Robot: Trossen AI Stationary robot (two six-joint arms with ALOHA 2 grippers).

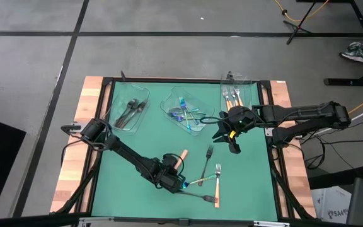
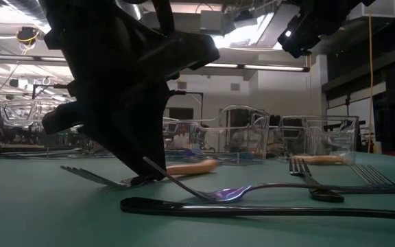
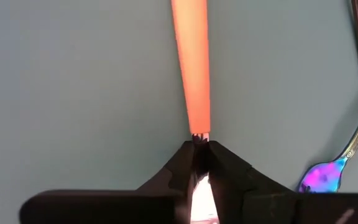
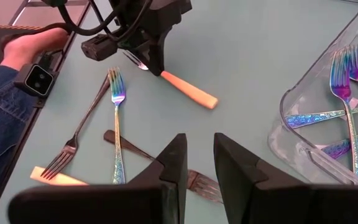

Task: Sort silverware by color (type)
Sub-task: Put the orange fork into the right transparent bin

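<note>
silverware lies in two groups in the high view: loose pieces on the green mat (image 1: 137, 120) at lower centre, and sorted pieces in three clear trays along the mat's upper edge. the left gripper (image 1: 175, 171) sits low at lower centre of the frame, its fingers closed on the metal neck of an orange-handled fork (image 1: 181, 157), whose handle points toward the top of the frame. just right of it lie an iridescent fork (image 1: 197, 181), a dark fork (image 1: 208, 159), a dark utensil (image 1: 201, 197) and a second orange-handled fork (image 1: 217, 183). the right gripper (image 1: 234, 146) hangs above the mat at centre right, fingers slightly apart and holding nothing. the left tray (image 1: 115, 104) holds dark pieces, the middle tray (image 1: 169, 104) iridescent ones, the right tray (image 1: 252, 88) orange-handled forks.
</note>
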